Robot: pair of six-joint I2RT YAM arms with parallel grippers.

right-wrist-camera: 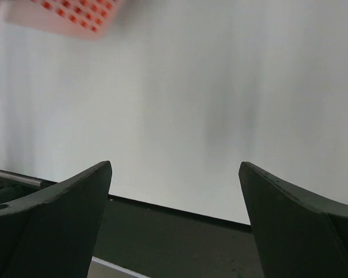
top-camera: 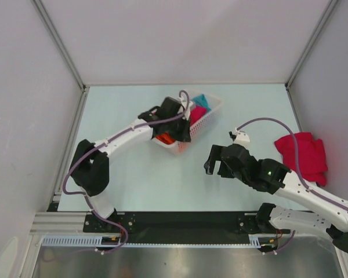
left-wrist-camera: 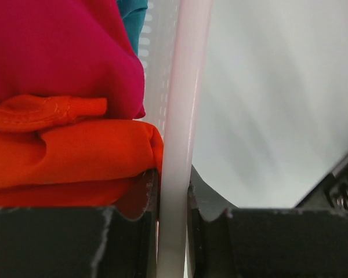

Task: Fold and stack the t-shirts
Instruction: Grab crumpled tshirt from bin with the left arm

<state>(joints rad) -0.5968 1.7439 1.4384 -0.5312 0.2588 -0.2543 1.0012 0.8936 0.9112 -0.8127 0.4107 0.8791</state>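
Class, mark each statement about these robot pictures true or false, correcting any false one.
1. The left hand is closed on the rim of the basket. True.
2. The right hand holds a shirt. False: it is open and empty.
3. An orange shirt lies in the basket. True.
4. A magenta shirt lies on the table, outside the basket. True.
5. The teal shirt lies on the table. False: it is in the basket.

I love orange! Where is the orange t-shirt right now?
In the top view, the orange t-shirt sits inside the white basket near the table's middle, at the basket's near left end, beside a magenta t-shirt.
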